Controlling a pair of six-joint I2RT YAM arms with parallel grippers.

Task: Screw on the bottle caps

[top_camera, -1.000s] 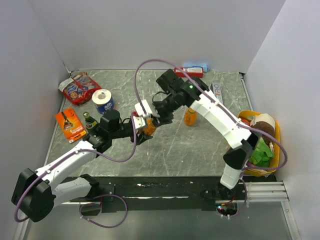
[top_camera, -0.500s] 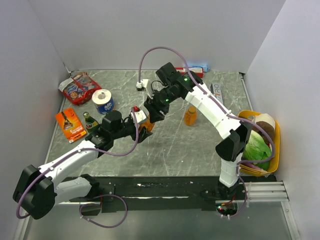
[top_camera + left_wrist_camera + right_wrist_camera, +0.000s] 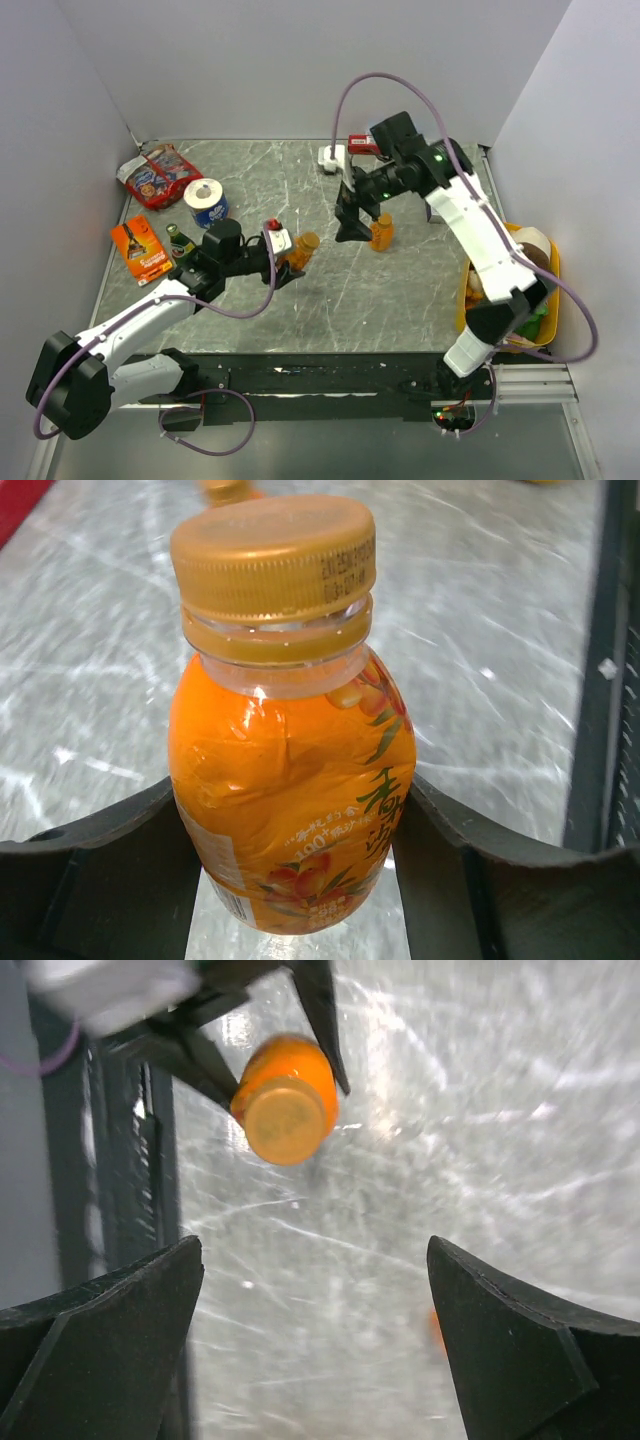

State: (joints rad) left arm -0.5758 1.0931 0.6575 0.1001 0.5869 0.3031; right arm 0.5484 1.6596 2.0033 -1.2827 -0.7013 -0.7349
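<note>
Left gripper (image 3: pixel 295 820) pinches a small orange bottle (image 3: pixel 290 740) by its body, with a gold-orange cap (image 3: pixel 272 555) on its neck. To the right of that bottle, the right gripper (image 3: pixel 312 1250) hangs with its fingers spread wide. A second orange bottle (image 3: pixel 380 233) stands farther right. Grey marbled table (image 3: pixel 400 295), white walls (image 3: pixel 300 70).

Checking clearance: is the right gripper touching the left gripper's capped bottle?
Apart. Right wrist view: the right gripper stands open, bare table between it and the capped bottle.
</note>
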